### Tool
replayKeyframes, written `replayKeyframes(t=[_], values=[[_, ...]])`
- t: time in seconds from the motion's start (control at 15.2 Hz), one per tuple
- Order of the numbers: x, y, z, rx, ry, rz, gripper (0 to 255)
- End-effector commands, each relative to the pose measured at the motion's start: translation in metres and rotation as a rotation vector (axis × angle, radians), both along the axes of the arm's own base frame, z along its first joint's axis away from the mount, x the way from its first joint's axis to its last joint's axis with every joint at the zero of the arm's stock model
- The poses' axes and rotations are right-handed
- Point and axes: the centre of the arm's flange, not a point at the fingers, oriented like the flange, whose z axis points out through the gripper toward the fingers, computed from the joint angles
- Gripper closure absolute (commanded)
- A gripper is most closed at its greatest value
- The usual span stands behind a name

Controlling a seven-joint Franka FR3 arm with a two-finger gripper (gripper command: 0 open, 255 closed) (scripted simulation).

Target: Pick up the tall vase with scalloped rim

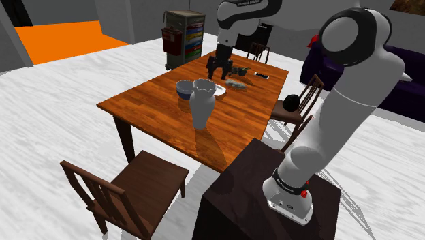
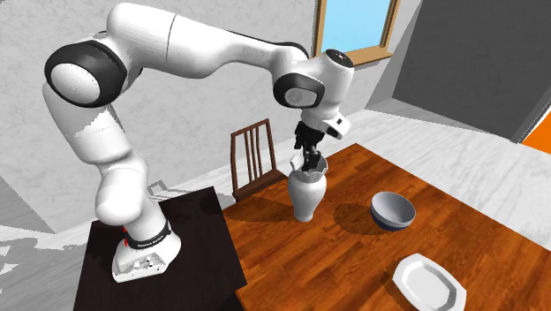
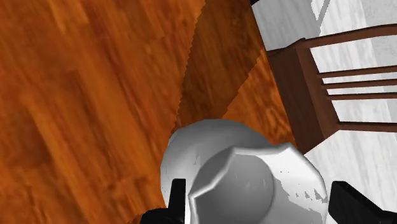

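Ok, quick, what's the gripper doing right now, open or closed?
The gripper is open, fingers either side of the white vase rim, not clasping it.

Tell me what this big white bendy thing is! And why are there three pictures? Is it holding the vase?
The big white thing is a robot arm. It stands on a dark box. At its end is a black gripper with two fingers, a bit like a hand.

One picture is taken from beside the robot, looking down over the wooden table. Another looks at the arm from a different side. The third comes from a camera on the hand itself, so you look straight down into the vase.

On the table are a tall white vase with a wavy rim, a blue bowl, a white plate and some small things I can't make out.

The gripper is right over the vase, with its fingers open on either side of the rim. It holds nothing yet.
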Motion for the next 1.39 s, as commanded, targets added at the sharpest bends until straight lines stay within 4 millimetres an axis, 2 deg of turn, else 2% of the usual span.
replayKeyframes(t=[0.0,0.2,0.66,0.79,0.86,1.32], values=[[0.025,-0.017,-0.015,0.022,0.010,-0.003,0],[0.053,-0.039,-0.032,0.051,0.024,-0.008,0],[0.053,-0.039,-0.069,0.051,0.024,-0.008,0],[0.053,-0.039,-0.072,0.051,0.024,-0.008,0],[0.054,-0.039,-0.073,0.052,0.024,-0.008,255],[0.053,-0.039,-0.072,0.052,0.024,-0.008,255]])
